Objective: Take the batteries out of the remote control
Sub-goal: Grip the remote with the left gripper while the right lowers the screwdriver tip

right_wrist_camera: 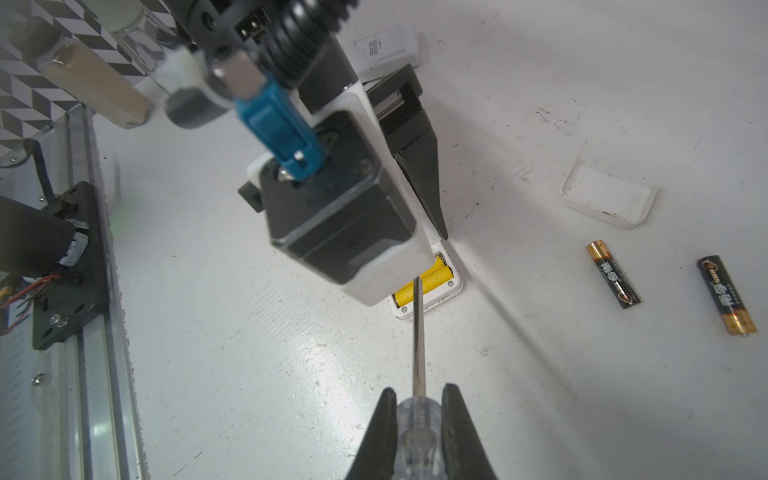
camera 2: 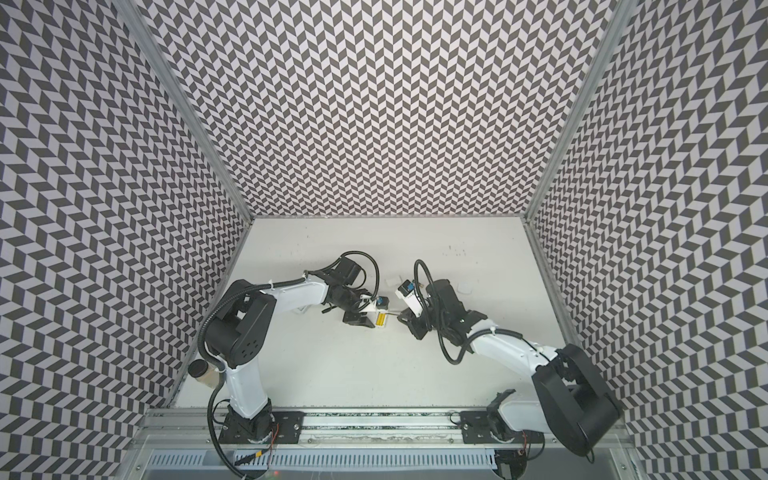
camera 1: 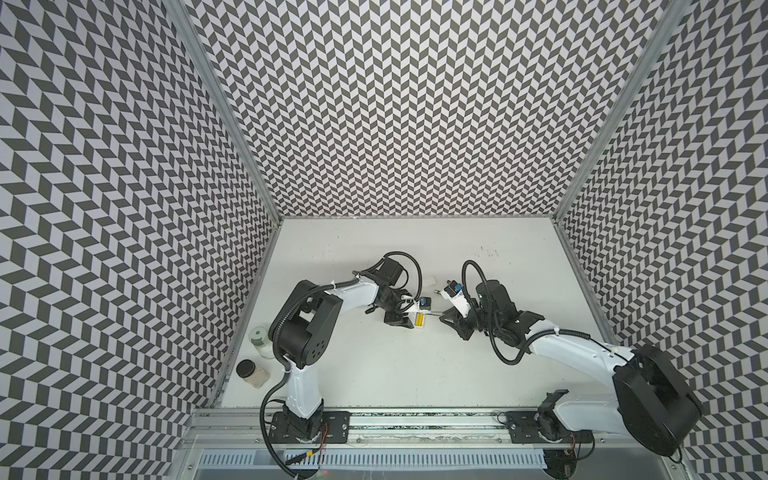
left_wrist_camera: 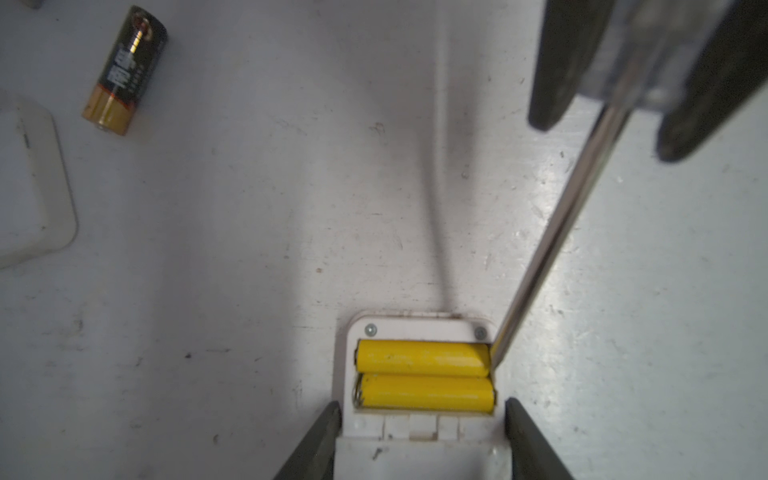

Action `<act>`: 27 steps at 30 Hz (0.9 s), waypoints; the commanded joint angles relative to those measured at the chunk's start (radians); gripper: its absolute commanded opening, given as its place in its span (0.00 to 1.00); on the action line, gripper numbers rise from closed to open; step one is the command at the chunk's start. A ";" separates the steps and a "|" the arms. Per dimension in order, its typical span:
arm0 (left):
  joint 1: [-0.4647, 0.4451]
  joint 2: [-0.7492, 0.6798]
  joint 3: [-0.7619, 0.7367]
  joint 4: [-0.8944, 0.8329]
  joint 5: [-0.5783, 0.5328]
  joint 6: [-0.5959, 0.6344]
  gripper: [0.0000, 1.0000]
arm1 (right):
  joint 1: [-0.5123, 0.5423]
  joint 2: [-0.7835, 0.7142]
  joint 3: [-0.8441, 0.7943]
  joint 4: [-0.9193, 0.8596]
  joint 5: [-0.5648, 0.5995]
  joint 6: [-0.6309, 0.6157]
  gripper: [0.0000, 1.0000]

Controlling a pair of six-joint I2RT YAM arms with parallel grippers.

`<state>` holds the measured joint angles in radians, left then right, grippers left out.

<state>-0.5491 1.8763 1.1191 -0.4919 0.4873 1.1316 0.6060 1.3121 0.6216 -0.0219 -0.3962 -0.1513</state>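
Observation:
The white remote control (left_wrist_camera: 419, 457) lies on the table with its compartment uncovered and two yellow batteries (left_wrist_camera: 424, 357) side by side inside. My left gripper (left_wrist_camera: 422, 405) is part open around the remote, one finger beside each long side. My right gripper (right_wrist_camera: 419, 390) is shut on the clear handle of a screwdriver (right_wrist_camera: 417, 332). The screwdriver's metal tip rests at the end of the outer yellow battery. Two black batteries with gold ends (right_wrist_camera: 612, 274) (right_wrist_camera: 727, 301) lie loose on the table, apart from the remote. In both top views the grippers meet at mid-table around the remote (camera 1: 419, 321) (camera 2: 380, 321).
A small flat white cover (right_wrist_camera: 609, 199) lies on the table near the loose batteries. Two jars (camera 1: 258, 338) (camera 1: 251, 373) stand by the left wall beside the left arm's base. Patterned walls close three sides, and a metal rail (camera 1: 415, 424) runs along the front.

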 commanded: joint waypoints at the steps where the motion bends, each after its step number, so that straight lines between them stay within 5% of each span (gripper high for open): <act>1: 0.006 -0.033 -0.061 -0.181 -0.049 0.005 0.51 | 0.021 0.010 0.009 0.023 -0.010 -0.050 0.00; 15: -0.006 -0.005 -0.065 -0.111 0.040 0.026 0.74 | 0.038 0.096 0.035 0.035 -0.112 -0.073 0.00; 21: -0.007 0.004 -0.088 -0.101 0.036 0.025 0.73 | 0.038 0.130 0.072 0.012 -0.122 -0.051 0.00; 27: -0.013 -0.003 -0.104 -0.108 0.048 -0.039 0.59 | 0.035 0.199 0.116 -0.030 -0.151 -0.072 0.00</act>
<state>-0.5472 1.8511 1.0599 -0.5179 0.5266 1.1213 0.6388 1.4864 0.7071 -0.0471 -0.5133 -0.2005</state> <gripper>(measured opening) 0.599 0.161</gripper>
